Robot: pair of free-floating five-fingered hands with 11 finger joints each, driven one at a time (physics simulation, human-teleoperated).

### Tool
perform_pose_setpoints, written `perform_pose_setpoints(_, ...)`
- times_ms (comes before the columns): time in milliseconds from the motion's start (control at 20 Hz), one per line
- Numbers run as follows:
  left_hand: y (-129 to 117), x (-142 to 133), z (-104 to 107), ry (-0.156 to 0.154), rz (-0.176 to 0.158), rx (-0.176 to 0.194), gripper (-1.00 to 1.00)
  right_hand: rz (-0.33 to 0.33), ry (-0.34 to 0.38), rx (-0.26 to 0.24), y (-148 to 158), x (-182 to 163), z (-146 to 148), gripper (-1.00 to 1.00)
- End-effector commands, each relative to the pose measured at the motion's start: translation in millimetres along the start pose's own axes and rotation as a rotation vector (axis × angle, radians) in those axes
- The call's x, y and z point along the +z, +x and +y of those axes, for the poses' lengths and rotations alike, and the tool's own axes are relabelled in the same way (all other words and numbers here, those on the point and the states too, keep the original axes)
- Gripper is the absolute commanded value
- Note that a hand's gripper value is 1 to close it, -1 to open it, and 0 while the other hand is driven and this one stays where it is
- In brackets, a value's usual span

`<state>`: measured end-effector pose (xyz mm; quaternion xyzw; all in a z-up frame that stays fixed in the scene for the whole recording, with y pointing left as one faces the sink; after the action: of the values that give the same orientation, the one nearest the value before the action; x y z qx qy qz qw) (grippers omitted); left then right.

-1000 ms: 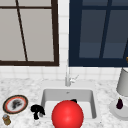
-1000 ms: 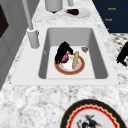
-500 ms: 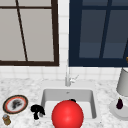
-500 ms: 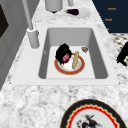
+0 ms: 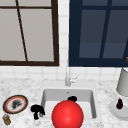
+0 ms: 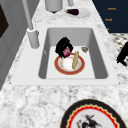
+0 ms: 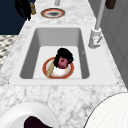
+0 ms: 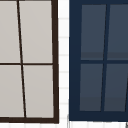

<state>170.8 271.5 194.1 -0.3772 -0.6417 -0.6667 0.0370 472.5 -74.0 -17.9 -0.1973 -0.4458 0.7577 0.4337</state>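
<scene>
Right hand [image 6: 64, 47] hovering inside the sink [image 6: 51, 33], centre of the left side view, fingers curling round a small dark-pink round thing [image 6: 66, 52], just above the back rim of the red-rimmed plate [image 6: 60, 69] on the sink floor. Same grasp showing at centre of the right side view: hand [image 7: 64, 55] bending over the pink thing [image 7: 62, 62], the plate [image 7: 70, 72] lying beneath. A tan stick-like piece [image 6: 75, 60] resting across the plate, to the right of the hand in the left side view; a small brownish scrap [image 6: 84, 49] lying on the sink floor, just beyond the plate's upper right.

In the front view, a tip of the right hand [image 5: 72, 98] peeking over a big red ball [image 5: 67, 115] at bottom centre.

Left hand [image 5: 37, 110] hanging at lower left of the front view, beside the sink's left edge, fingers curling downward and holding nothing. Near it, further left, a patterned plate [image 5: 15, 104] and a small jar [image 5: 6, 120] sitting on the marble counter [image 5: 25, 87].

Faucet [image 5: 68, 77] standing behind the sink; an eggplant [image 5: 119, 103] lying on a white plate [image 5: 113, 110] at lower right.
</scene>
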Motion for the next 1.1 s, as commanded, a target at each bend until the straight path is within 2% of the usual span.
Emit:
perform_pose_setpoints(0,0.0,0.0,0.0,0.000,0.000,0.000,0.00,0.101,-0.039,-0.055,2.0,11.7,-18.9,1.00)
perform_pose_setpoints(550,0.0,0.0,0.0,0.000,0.000,0.000,0.00,0.262,-0.014,-0.073,7.2,52.0,-79.9,1.00)
perform_pose_setpoints(1050,0.0,0.0,0.0,0.000,0.000,0.000,0.00,0.290,-0.034,-0.103,2.8,109.2,-135.1,1.00)
